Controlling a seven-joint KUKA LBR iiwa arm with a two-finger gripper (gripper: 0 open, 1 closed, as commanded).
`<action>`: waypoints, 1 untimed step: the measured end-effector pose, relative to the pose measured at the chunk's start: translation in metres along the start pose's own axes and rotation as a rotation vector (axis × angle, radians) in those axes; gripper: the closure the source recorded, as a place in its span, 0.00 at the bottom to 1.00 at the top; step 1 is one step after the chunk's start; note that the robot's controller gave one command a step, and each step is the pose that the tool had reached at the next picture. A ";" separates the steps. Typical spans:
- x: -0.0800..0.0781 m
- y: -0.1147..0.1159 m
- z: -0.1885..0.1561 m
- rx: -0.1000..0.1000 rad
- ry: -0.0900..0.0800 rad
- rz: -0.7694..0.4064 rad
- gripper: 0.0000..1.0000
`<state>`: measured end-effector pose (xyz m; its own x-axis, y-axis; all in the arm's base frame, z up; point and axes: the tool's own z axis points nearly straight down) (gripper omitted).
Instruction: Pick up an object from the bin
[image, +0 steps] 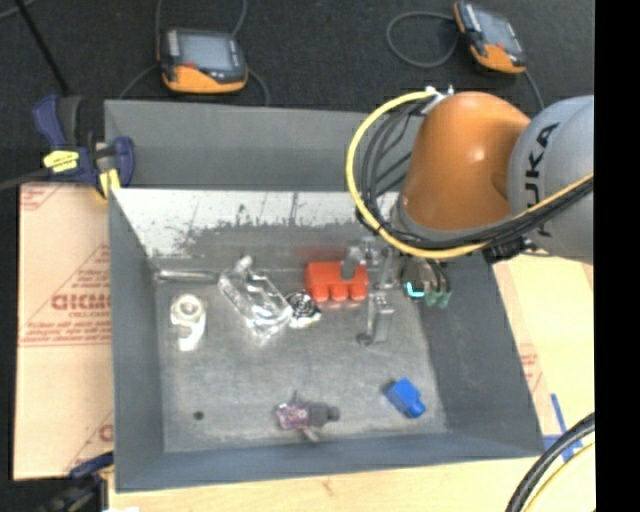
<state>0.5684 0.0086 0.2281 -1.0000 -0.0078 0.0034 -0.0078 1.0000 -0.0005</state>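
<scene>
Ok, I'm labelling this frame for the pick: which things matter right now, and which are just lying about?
In play: gripper, hanging beside the red block, the thing nearest to it; grey bin.
Lying about: clear plastic piece, small black-and-white thing, white ring, blue block, purple-black piece.

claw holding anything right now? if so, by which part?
Cannot tell. The claw is low at the right end of the red block, but the view does not show a grip on it.
</scene>
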 end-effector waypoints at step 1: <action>-0.054 -0.005 0.147 0.000 -0.012 -0.129 0.00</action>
<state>0.6223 0.0037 0.0812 -0.9906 -0.1363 -0.0089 -0.1363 0.9907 -0.0009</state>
